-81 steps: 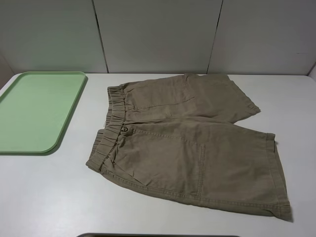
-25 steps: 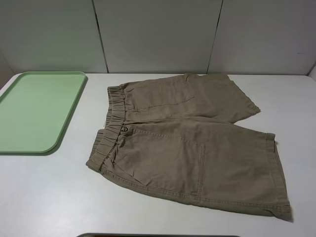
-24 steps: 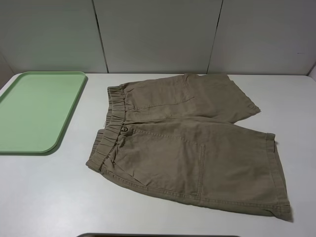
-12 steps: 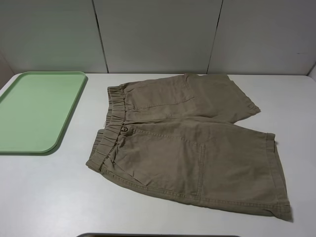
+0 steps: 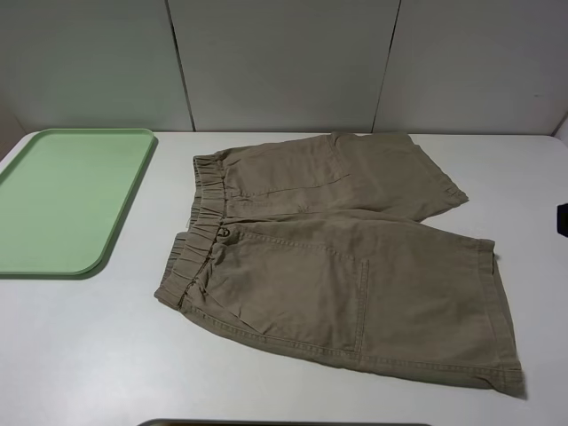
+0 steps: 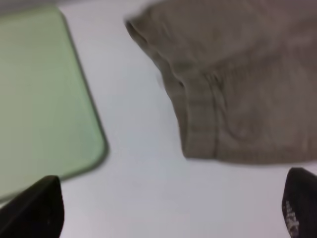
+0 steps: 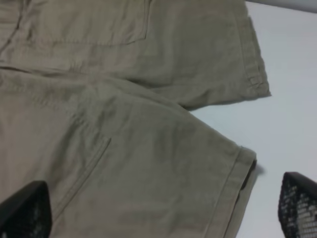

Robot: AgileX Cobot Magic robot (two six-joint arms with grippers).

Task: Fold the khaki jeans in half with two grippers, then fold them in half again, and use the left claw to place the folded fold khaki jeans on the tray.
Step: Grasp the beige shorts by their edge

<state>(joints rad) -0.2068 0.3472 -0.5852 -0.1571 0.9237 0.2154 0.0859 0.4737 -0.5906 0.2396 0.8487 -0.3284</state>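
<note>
The khaki jeans (image 5: 342, 257) lie spread flat on the white table, waistband toward the left and both legs toward the right. The pale-green tray (image 5: 67, 200) lies empty at the far left. In the left wrist view my left gripper (image 6: 166, 213) is open and empty, above bare table between the tray (image 6: 39, 89) and the gathered waistband (image 6: 198, 114). In the right wrist view my right gripper (image 7: 158, 210) is open and empty, above the leg hems (image 7: 148, 148). Only a black bit of the right arm (image 5: 563, 219) shows at the right edge of the exterior view.
The white table (image 5: 89, 346) runs to a grey panelled wall (image 5: 284, 62) at the back. A dark rim (image 5: 284, 423) shows at the bottom edge of the exterior view.
A black part of the right arm has come into the exterior view at the right edge. The shorts and the tray have not moved.
</note>
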